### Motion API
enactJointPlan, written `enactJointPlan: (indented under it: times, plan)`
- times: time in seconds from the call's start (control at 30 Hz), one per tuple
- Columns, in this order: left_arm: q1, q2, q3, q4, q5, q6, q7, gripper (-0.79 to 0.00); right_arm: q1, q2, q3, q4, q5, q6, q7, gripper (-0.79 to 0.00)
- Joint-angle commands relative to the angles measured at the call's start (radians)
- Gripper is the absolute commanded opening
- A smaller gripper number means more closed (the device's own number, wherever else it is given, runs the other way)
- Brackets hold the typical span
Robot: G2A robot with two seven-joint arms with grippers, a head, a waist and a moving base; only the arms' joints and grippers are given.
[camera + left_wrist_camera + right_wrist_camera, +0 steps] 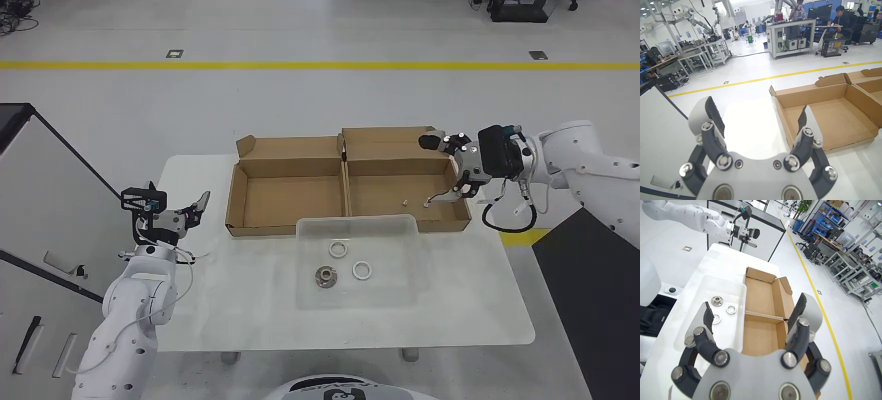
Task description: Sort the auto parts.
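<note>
A clear plastic tray (400, 225) at the table's middle holds a flanged metal hub (323, 276) and two metal rings (339, 248) (361, 270). Behind it stand two open cardboard boxes side by side, the left box (285, 200) and the right box (400, 185). A small pale part (403, 203) lies in the right box. My right gripper (437, 170) hangs open over the right box's outer end with nothing held. In the right wrist view it (755, 300) frames the hub (717, 300) and rings (731, 309). My left gripper (190, 212) is open over the table's left edge, empty (757, 106).
The white table (470, 300) has bare surface in front of the tray and at its left end. A dark-framed white panel (60, 190) stands just left of the table. The left box (829, 113) lies close to the left gripper's right.
</note>
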Motion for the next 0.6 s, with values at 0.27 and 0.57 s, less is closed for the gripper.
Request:
enactJointPlan:
  times: [0.27,0.57]
  plan:
    - [0.000,0.000,0.000,0.000,0.000,0.000,0.000,0.000,0.000,0.000,0.000,0.000,0.000,0.000,0.000,0.000]
    - [-0.075,0.020,0.025,-0.155,0.100,-0.314,-0.217,0.000,0.000,0.000,0.000,0.000,0.000,0.000,0.000,0.000]
